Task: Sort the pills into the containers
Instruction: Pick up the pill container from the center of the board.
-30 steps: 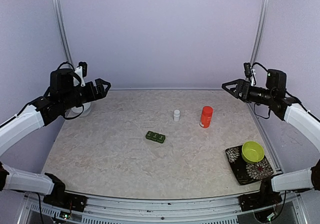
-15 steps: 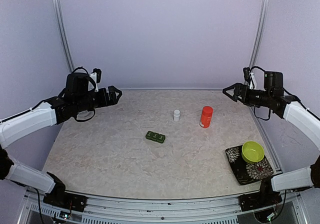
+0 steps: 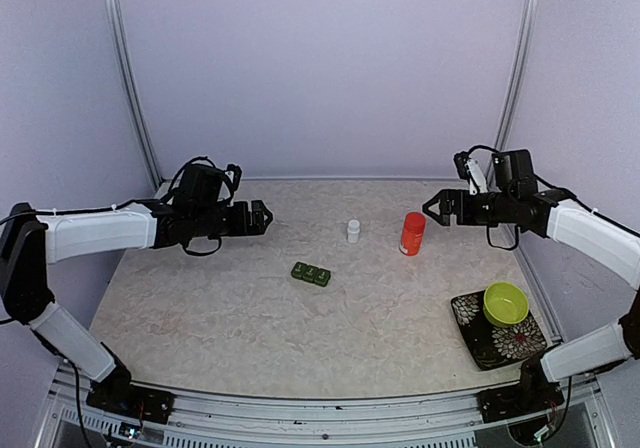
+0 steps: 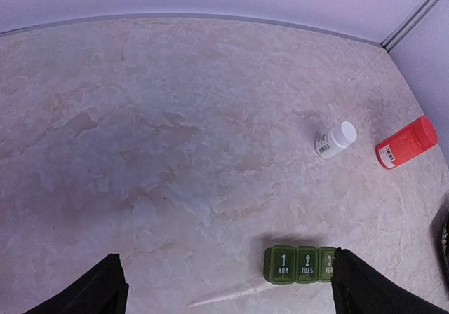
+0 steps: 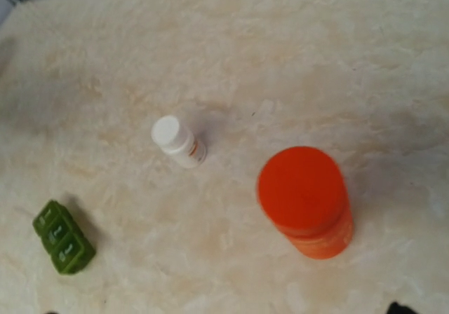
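The containers, a small dark green pill box (image 3: 311, 274) of three lidded compartments, lie near the table's middle; the left wrist view shows them (image 4: 298, 265) with lids marked 1 and 2. No loose pills show. My left gripper (image 3: 262, 218) hangs open above the table, up and left of the box. Its dark fingers (image 4: 98, 293) frame the bottom of its wrist view. My right gripper (image 3: 432, 211) is open, just right of the red-orange bottle (image 3: 412, 233) and above it. In the right wrist view that bottle (image 5: 306, 200) stands upright below the camera.
A small white bottle (image 3: 353, 230) stands left of the red-orange one. A lime-green bowl (image 3: 505, 303) sits on a dark flowered plate (image 3: 520, 346) at the front right. Side rails and the back wall bound the marbled table (image 3: 220, 308).
Both arms have come down over the table: the left gripper moved right toward the middle, the right gripper moved only slightly left toward the red-orange bottle. Both stayed open.
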`<state>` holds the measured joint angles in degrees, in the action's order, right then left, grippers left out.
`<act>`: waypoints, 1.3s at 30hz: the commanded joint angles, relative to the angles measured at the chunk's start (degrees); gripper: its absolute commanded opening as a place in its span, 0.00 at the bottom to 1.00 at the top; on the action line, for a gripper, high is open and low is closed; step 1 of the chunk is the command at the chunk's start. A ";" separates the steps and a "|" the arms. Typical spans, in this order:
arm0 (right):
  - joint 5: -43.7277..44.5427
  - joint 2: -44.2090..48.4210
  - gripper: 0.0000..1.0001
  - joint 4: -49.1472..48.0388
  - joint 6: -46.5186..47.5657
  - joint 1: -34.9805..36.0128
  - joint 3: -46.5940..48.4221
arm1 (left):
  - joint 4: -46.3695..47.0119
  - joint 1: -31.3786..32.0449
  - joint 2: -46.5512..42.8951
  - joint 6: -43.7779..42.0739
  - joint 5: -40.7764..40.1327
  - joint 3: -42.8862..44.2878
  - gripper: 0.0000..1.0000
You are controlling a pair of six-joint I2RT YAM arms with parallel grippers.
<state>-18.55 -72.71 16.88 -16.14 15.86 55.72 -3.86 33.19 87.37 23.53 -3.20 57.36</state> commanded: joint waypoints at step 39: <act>10.31 -38.50 1.00 -15.56 14.07 30.97 14.76 | 9.14 2.59 4.57 6.34 3.89 -7.68 0.99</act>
<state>-8.54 -109.16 4.73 -4.25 45.63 69.47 4.71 35.46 93.56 29.36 1.39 50.70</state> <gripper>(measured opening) 0.996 0.988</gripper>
